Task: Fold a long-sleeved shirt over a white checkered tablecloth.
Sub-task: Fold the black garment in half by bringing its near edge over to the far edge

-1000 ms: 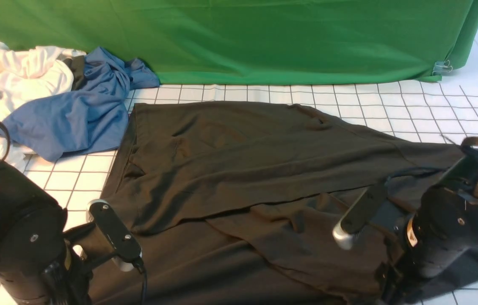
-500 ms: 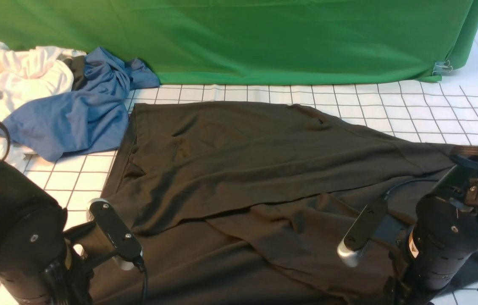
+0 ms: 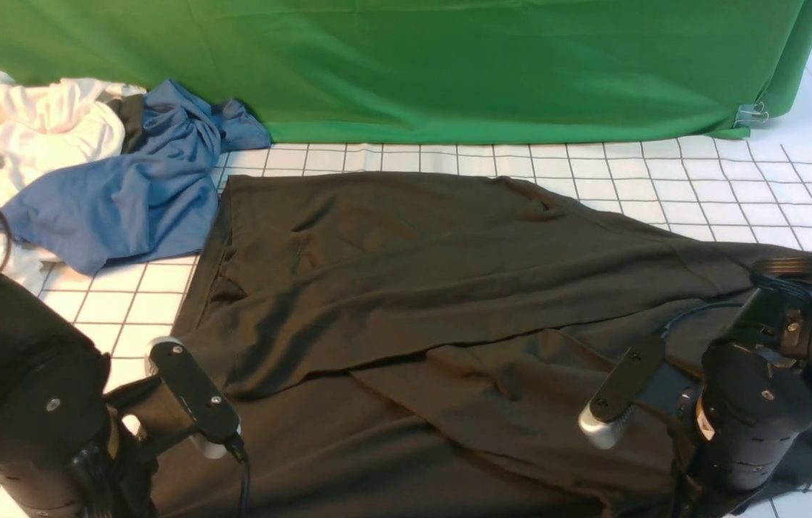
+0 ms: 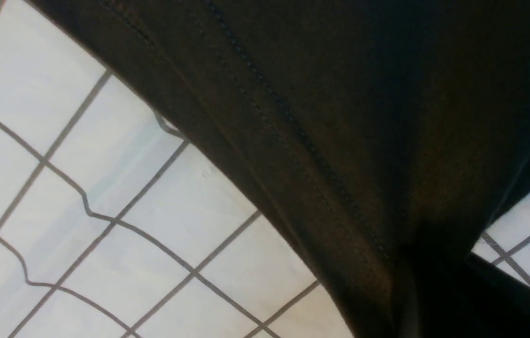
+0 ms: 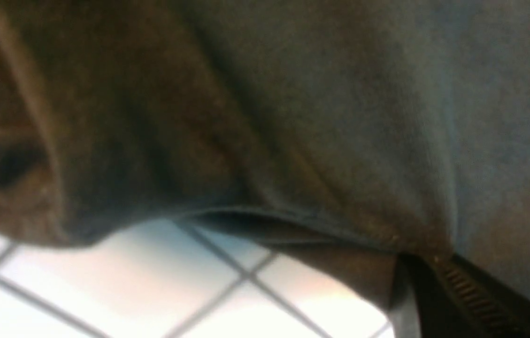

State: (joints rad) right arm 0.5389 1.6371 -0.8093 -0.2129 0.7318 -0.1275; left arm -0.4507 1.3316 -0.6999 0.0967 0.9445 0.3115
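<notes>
Left wrist view: left pincer (image 4: 412,281) pressed together on the long-sleeved shirt (image 4: 340,117) at its near hem, with the tablecloth (image 4: 105,188) just beside it. The shirt lies flat ahead of and between both pincers. Right wrist view: right pincer (image 5: 415,267), spread a second ago, now pinches the hem too. Both sides gripped, so likely ready to lift and fold forward.

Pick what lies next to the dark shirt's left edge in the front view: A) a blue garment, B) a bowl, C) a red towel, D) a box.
A: a crumpled blue garment lies on the tablecloth beside the left edge of the long-sleeved shirt, with white garments further left.
</notes>
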